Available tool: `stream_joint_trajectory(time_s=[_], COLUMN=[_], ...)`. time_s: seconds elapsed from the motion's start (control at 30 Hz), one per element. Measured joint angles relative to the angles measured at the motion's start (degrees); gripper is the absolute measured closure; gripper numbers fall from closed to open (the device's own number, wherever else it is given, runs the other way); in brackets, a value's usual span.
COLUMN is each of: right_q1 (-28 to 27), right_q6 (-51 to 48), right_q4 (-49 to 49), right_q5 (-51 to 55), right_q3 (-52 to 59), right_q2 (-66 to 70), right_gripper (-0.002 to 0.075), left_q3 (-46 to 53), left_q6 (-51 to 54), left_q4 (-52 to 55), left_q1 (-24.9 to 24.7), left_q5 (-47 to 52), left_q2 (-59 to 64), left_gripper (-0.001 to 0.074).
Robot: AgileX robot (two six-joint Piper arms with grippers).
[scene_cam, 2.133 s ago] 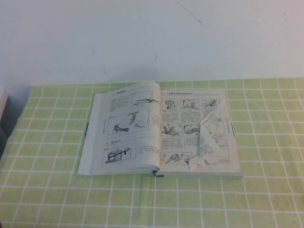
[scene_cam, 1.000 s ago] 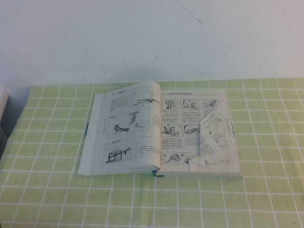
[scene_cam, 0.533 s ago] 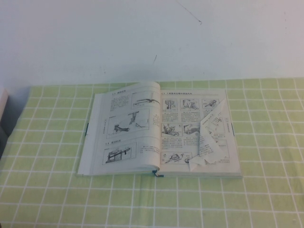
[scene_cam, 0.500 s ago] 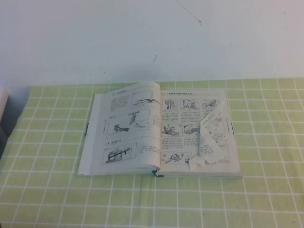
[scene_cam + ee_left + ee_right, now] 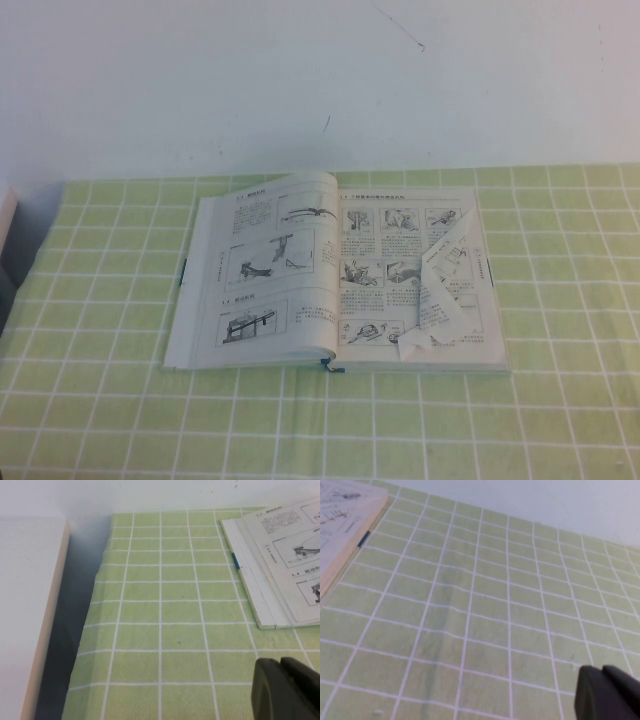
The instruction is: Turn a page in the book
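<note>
I see the book (image 5: 335, 280) lying open on the worktop (image 5: 560, 420), which is covered by a green cloth with a white grid. It sits about mid-width, towards the far wall (image 5: 300, 80). Both open faces carry black-and-white drawings and text. On its right half, a page (image 5: 447, 290) is lifted and crumpled, its outer edge folded back inwards so that it stands up from the leaves under it instead of lying flat. The left half bulges slightly near the spine.

Neither arm shows in the high view. In the left wrist view, the left end effector (image 5: 287, 689) appears only as a dark tip above bare cloth, near the book's left edge but apart from it; I cannot tell whether it is released or clenched. In the right wrist view, the right end effector (image 5: 605, 694) is likewise a dark tip over bare cloth, well apart from the book's right edge, and I cannot tell its state either. A white panel (image 5: 25, 605) stands beside the cloth on the robot's left.
</note>
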Motion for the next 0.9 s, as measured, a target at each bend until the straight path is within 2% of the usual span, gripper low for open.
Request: stream_joint_trajectory(time_s=[0.37,0.9], right_q1=[-0.14,-0.14], right_q6=[-3.86,-4.37], right_q4=[3.32,4.26], right_q5=[0.0,0.0], right_q3=[0.0,0.0], right_q2=[0.0,0.0], right_gripper=[0.0728,0.0728], left_q3=[0.0,0.0], left_q6=[0.0,0.0], left_q4=[0.0,0.15], left_q1=[0.0,0.0], left_q5=[0.0,-0.1], left_q2=[0.0,0.0], left_gripper=[0.0738,0.0738])
